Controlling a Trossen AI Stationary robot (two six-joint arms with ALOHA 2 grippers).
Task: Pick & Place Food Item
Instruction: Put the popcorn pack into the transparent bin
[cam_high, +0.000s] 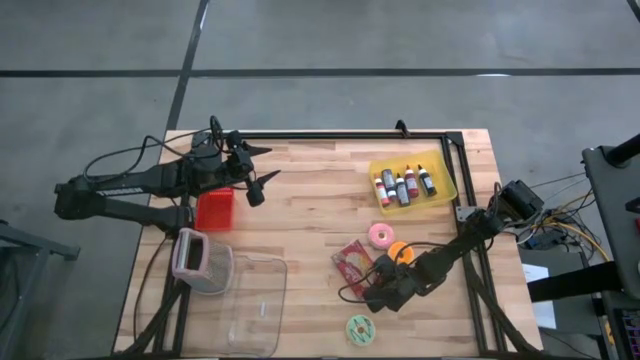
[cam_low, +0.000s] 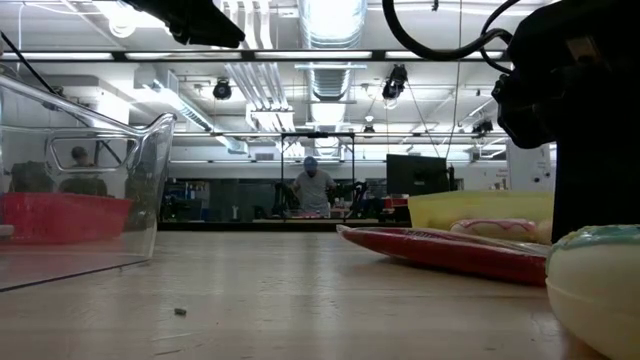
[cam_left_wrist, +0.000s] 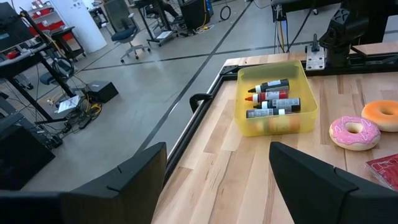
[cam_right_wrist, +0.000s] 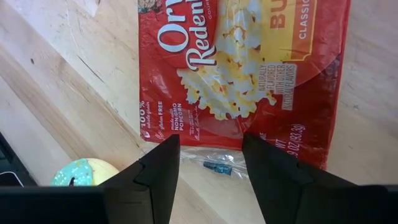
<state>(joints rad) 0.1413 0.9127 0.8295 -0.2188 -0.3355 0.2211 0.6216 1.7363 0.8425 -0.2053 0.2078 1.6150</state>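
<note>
A red popcorn bag lies flat on the wooden table, right of the middle, also seen as the bag. My right gripper slants down over the bag's near edge with its fingers open; a clear sealed strip of the bag shows in the gap. A pink donut and an orange donut lie just beyond the bag, and a green donut lies near the front edge. My left gripper hovers open, high over the table's far left. My right gripper's two fingertips stand over the bag's near short edge, slanting down from the table's right. I cannot tell whether they touch the bag, which lies flat on the table.
A yellow bin of small bottles stands at the far right. A red basket and clear plastic containers occupy the left and near left. A black frame rail runs along the far edge.
</note>
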